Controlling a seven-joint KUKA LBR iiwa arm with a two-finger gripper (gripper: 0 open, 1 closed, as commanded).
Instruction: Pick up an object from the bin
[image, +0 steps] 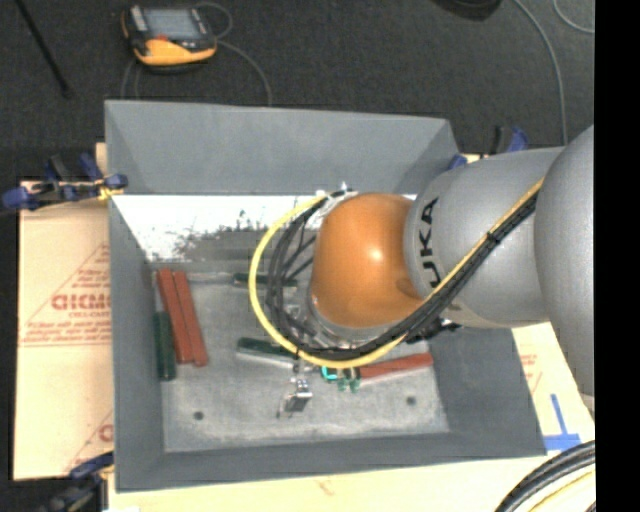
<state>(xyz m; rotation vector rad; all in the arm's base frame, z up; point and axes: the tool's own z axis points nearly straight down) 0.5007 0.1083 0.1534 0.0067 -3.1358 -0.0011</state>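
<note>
Under the KUKA-lettered arm (480, 250), near a red stick (397, 367), jaws at the bin floor (220, 410), state indiscernible.

Grey KUKA arm (500, 240), orange cover (360, 260), yellow cable (258, 290)

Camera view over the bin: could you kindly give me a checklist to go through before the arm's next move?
1. Gripper inside the bin, over the front of its floor: ok.
2. A thing held in the gripper: cannot tell.
3. Green stick and red-brown stick lying flat either side of the gripper: ok.
4. Red-brown pair by the view's left wall, well away from the arm: ok.
5. Gripper touching the floor: cannot tell.
</note>
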